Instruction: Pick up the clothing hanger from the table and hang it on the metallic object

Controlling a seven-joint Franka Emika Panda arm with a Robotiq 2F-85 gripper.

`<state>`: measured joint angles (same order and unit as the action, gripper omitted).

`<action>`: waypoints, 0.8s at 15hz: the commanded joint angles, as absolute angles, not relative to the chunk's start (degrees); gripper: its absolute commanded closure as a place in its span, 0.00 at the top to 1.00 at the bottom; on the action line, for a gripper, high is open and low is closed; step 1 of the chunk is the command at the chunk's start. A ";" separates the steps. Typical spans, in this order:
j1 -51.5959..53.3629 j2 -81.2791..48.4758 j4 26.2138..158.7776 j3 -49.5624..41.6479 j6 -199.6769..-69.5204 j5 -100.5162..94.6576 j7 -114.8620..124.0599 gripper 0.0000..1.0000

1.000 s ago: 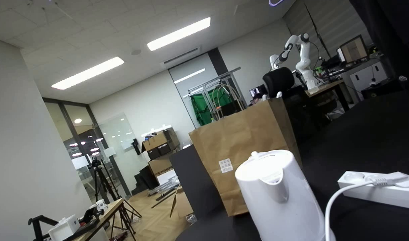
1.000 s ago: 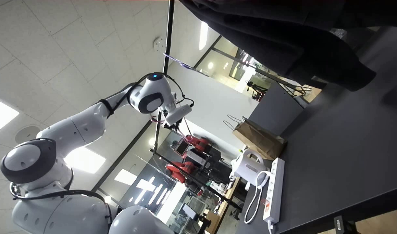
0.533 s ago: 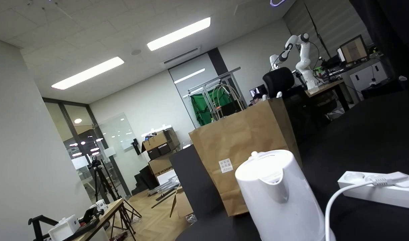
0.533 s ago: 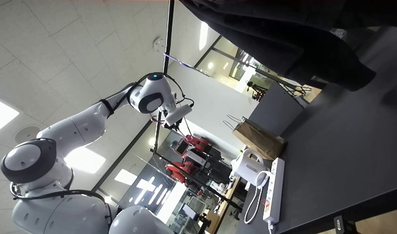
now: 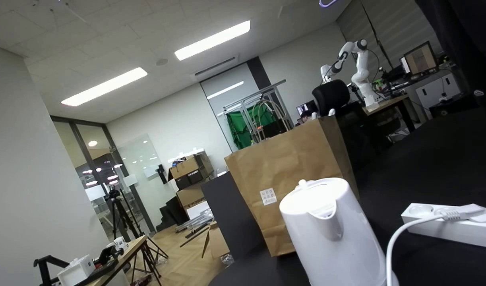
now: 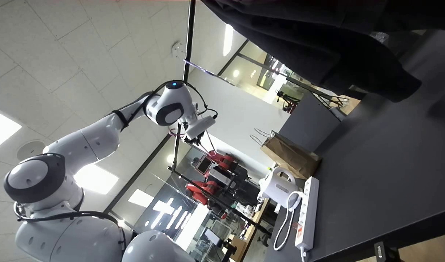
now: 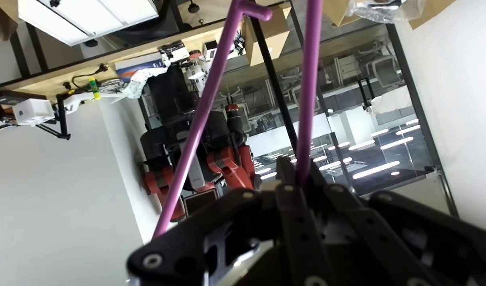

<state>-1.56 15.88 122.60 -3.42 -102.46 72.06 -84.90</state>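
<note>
The pink-magenta clothing hanger point(image 7: 309, 79) is between the fingertips of my gripper point(image 7: 300, 171) in the wrist view. The jaws are closed on one slender rod of it. Another arm slants away to the left, with a short stub at its top. In an exterior view my gripper point(image 6: 198, 140) holds the hanger point(image 6: 212, 153) high above the table level, with a pink curve showing behind the wrist. A long black bar point(image 6: 189, 36), likely the metallic object, runs behind the wrist. It also shows as a thin black pole point(image 7: 275, 79) between the hanger arms.
Another purple hanger point(image 6: 207, 71) is at the black bar, near a dark garment point(image 6: 317, 54). On the dark table point(image 6: 382, 156) stand a white kettle point(image 6: 279, 187), a paper bag point(image 6: 289, 153) and a white power strip point(image 6: 308, 214) with a cable.
The arm's lower links have shifted slightly to the right in an exterior view. The hanger stays in the jaws.
</note>
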 commanded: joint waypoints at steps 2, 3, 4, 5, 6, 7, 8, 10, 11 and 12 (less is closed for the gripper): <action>-1.70 13.32 117.43 -3.35 -101.72 72.85 -84.17 0.02; -1.68 12.63 116.43 -3.40 -101.75 73.17 -84.13 0.02; -1.67 12.00 115.56 -3.47 -101.60 73.55 -84.05 0.02; -1.67 11.46 114.79 -3.47 -101.57 73.94 -83.98 0.02; -1.68 10.79 113.97 -3.47 -101.55 74.39 -84.05 0.02; -1.68 10.23 113.27 -3.46 -101.53 74.66 -84.03 0.02; -1.68 9.65 112.61 -3.43 -101.56 75.11 -84.09 0.02; -1.65 8.39 111.48 -3.37 -101.54 75.63 -84.09 0.02; -1.63 7.78 110.96 -3.37 -101.35 75.82 -83.89 0.02; -1.61 7.12 110.45 -3.37 -101.13 76.07 -83.57 0.02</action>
<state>-1.51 9.95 114.65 -3.41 -102.36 74.61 -84.92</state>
